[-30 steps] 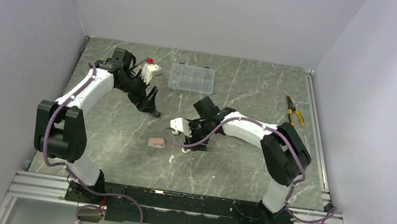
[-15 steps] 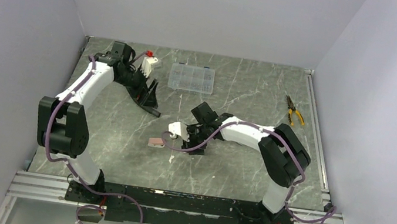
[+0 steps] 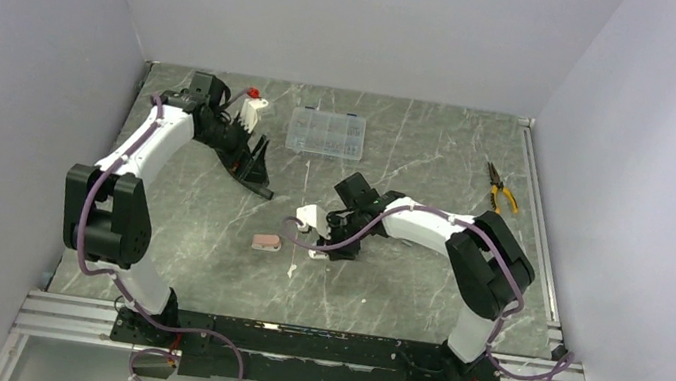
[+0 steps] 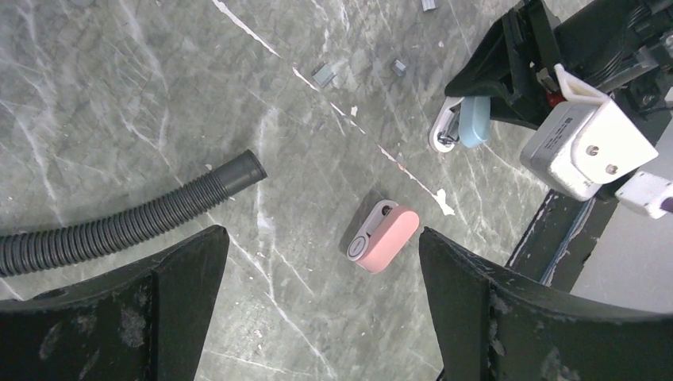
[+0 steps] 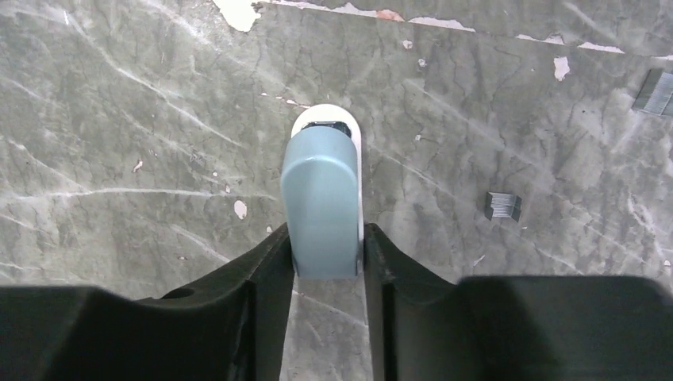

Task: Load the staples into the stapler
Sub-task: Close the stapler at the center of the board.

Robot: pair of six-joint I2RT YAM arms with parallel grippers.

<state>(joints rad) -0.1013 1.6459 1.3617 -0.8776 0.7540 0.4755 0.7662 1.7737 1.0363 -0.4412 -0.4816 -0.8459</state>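
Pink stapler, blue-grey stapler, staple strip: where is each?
Small pink plastic stapler (image 4: 389, 238): left wrist view, middle of its top.
Small blue-grey plastic stapler (image 5: 321, 202): right wrist view, middle of its top cover.
Short silvery metal staple strip (image 5: 503, 205): right wrist view, its centre.

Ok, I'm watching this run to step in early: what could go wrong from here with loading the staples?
The right gripper holds the blue stapler by one end only, so it might pivot or slip when lifted. The staples are tiny strips lying flat and scattered on the table, so picking one up could fail or break it. The pink stapler lies close by and could get bumped.
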